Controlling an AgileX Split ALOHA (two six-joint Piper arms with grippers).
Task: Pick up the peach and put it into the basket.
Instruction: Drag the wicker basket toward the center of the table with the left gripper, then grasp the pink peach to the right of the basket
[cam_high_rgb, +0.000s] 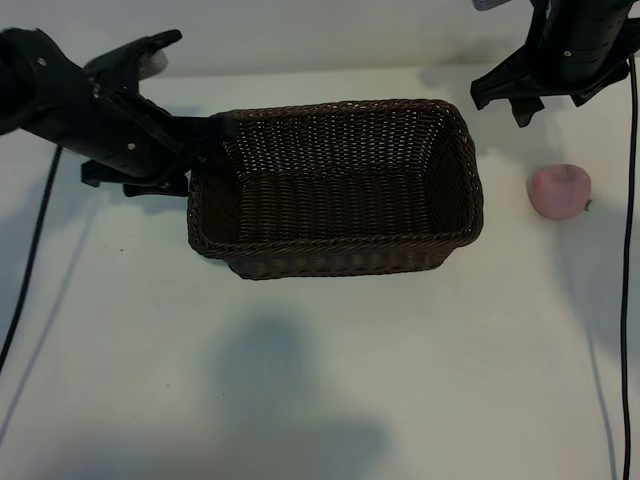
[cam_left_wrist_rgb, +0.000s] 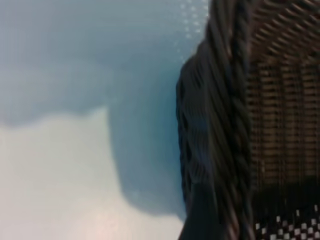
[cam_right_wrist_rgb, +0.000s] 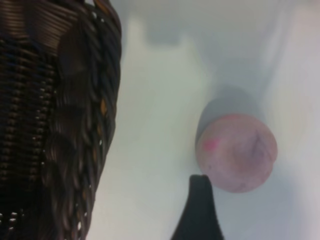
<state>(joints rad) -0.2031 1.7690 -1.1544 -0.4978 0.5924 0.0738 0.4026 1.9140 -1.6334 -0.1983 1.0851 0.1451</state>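
The dark-brown wicker basket (cam_high_rgb: 335, 255) stands in the middle of the white table and is empty. My left gripper (cam_high_rgb: 197, 150) is at the basket's left end, right against the braided rim (cam_left_wrist_rgb: 225, 100), which runs down the right half of the left wrist view. The pale-pink peach (cam_high_rgb: 559, 190) lies on the table to the right of the basket. My right gripper (cam_high_rgb: 505, 100) hangs open above the table behind the peach, holding nothing. In the right wrist view one dark finger (cam_right_wrist_rgb: 200, 205) shows close beside the peach (cam_right_wrist_rgb: 237, 152), with the basket's end wall (cam_right_wrist_rgb: 75, 125) off to the side.
Black cables (cam_high_rgb: 628, 250) hang down along both sides of the table. The white tabletop (cam_high_rgb: 320, 400) stretches in front of the basket, crossed by soft shadows.
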